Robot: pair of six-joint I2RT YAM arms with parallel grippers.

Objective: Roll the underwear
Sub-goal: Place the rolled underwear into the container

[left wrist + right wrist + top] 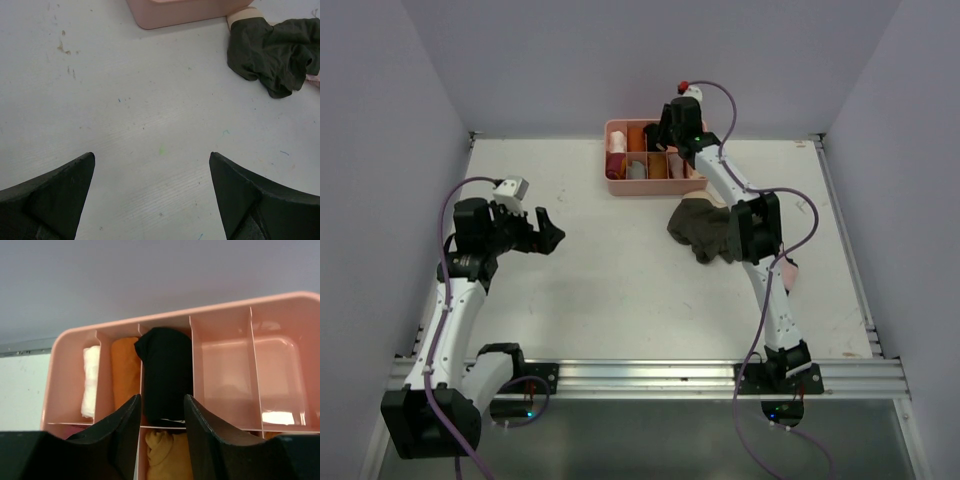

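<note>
The underwear (166,372) is a black roll lying in a middle back compartment of the pink divided box (220,315). My right gripper (161,402) hangs just over the roll's near end with its fingers a little apart, one on each side and not pressing it. From the top view the right gripper (680,125) is over the box (612,128) at the table's back and covers the roll. My left gripper (545,232) is far off at the left, wide open over bare table (152,155) with nothing between its fingers.
The box also holds a white roll (91,380), an orange roll (126,372) and a yellow cloth (162,452). Its back right compartments (225,375) hold nothing. An olive-brown garment (702,230) lies crumpled by the right arm, and a pale pink garment (786,272) lies beside that arm.
</note>
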